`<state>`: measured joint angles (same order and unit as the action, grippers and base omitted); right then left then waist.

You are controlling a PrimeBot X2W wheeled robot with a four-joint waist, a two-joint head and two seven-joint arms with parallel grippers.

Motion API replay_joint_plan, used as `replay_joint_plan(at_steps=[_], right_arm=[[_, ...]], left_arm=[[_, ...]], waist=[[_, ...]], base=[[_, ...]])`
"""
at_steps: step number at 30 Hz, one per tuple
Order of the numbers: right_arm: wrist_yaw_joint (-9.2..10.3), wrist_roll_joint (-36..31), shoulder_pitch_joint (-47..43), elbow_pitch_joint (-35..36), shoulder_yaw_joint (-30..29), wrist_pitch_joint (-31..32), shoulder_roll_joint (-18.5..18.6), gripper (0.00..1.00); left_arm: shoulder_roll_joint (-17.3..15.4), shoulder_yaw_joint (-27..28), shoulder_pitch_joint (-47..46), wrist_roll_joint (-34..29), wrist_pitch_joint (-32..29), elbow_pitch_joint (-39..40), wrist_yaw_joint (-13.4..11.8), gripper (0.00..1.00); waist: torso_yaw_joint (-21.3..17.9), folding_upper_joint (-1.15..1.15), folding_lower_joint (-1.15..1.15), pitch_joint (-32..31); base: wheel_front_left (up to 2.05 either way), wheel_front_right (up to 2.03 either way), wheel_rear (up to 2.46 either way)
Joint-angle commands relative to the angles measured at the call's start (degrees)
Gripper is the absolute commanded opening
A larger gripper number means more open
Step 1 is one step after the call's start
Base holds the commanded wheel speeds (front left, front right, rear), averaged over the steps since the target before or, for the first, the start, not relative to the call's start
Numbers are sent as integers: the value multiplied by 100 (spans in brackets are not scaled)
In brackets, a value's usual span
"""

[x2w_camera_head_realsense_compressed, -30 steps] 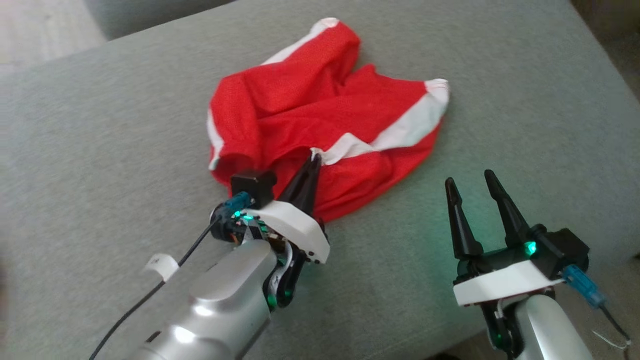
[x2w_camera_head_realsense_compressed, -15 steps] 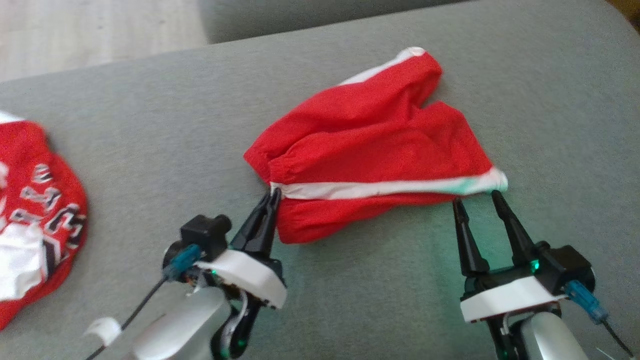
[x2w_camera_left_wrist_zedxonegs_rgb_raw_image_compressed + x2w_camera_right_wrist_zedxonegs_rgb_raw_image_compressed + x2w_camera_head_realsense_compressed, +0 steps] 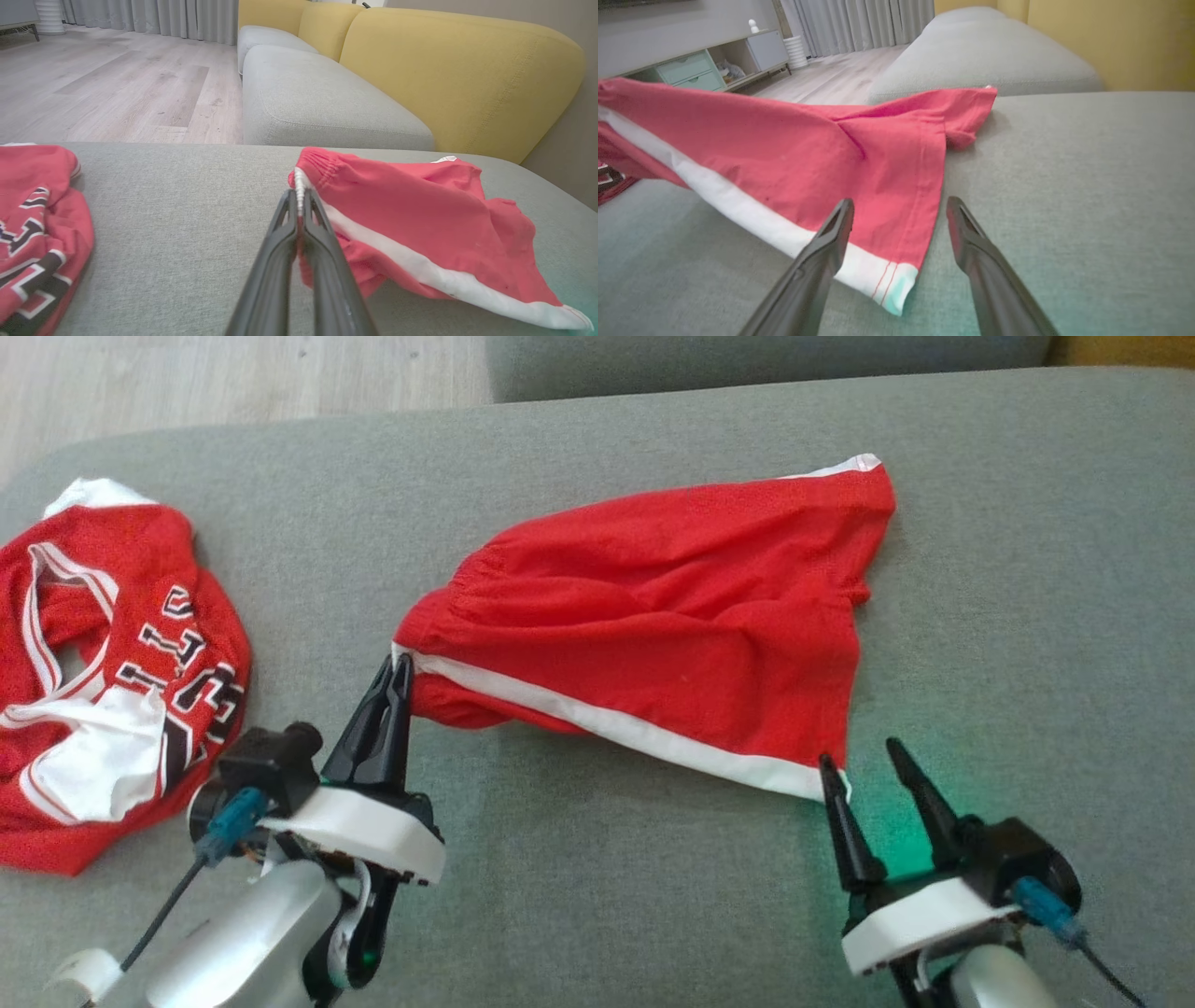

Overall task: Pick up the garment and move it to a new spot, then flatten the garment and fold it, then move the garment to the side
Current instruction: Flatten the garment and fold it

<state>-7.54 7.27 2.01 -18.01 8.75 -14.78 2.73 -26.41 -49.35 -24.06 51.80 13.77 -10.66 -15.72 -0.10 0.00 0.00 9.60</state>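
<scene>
The garment [image 3: 672, 616], which I take to be the plain red shorts that the robot has in hand, lies stretched across the middle of the grey cushion [image 3: 597, 887]. Its gathered waistband is toward the robot's left and its leg hem toward the right. A white stripe [image 3: 635, 733] runs along the near edge from one end to the other.

The left gripper [image 3: 397, 663] is clenched on the waistband corner where that stripe begins. The wrist view shows the white edge pinched between the closed fingers, and the cloth there is lifted a little off the cushion.

The right gripper [image 3: 859, 753] stands released, jaws wide, at the hem corner [image 3: 896, 289]. One finger overlaps the stripe and the other is over bare cushion. I cannot tell whether either touches the cloth.

The step looks like flattening, with the second corner not yet taken. To do it well, the right gripper should advance and dip so that the hem corner sits deep between the fingers. It should then close on both layers without nipping the cushion cover. A gentle pull apart along the stripe should take out the slack, while too hard a pull may tear the cloth from the left pinch. The far leg near the top right is rumpled and will likely need smoothing.

The lettered jersey [image 3: 112, 663] lies well apart at the left, and the spread shorts should be kept clear of it.
</scene>
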Motion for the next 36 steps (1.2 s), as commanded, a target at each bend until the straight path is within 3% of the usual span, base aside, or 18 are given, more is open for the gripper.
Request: replay_joint_plan(at_steps=[1,9,15,18,27,32,36], right_arm=[[5,-15,140,1,233,-22,77,100],[5,301,308,-774,971,-22,303,100],[5,390,460,-926,1109,-22,402,100],[5,369,502,-977,1167,-22,421,0],[5,119,576,-485,900,-22,464,0],[5,-208,659,520,347,-22,476,0],[5,-364,859,1433,81,-22,705,0]], left_arm=[[-209,317,-110,-65,89,171,-32,0],[-163,375,-151,-150,103,141,-19,0],[-123,356,-169,-191,106,113,3,0],[-117,349,-155,-201,108,103,12,0],[-201,419,-238,-358,114,262,4,0],[-402,569,-459,-625,116,683,-109,0],[-664,638,-852,-861,29,1280,-95,0]], waist=[[48,0,0,56],[107,0,0,160],[92,0,0,213],[57,0,0,219],[-165,0,0,230],[-418,0,0,185],[-616,0,0,92]], base=[[0,0,0],[0,0,0],[0,0,0],[0,0,0],[0,0,0],[0,0,0],[0,0,0]])
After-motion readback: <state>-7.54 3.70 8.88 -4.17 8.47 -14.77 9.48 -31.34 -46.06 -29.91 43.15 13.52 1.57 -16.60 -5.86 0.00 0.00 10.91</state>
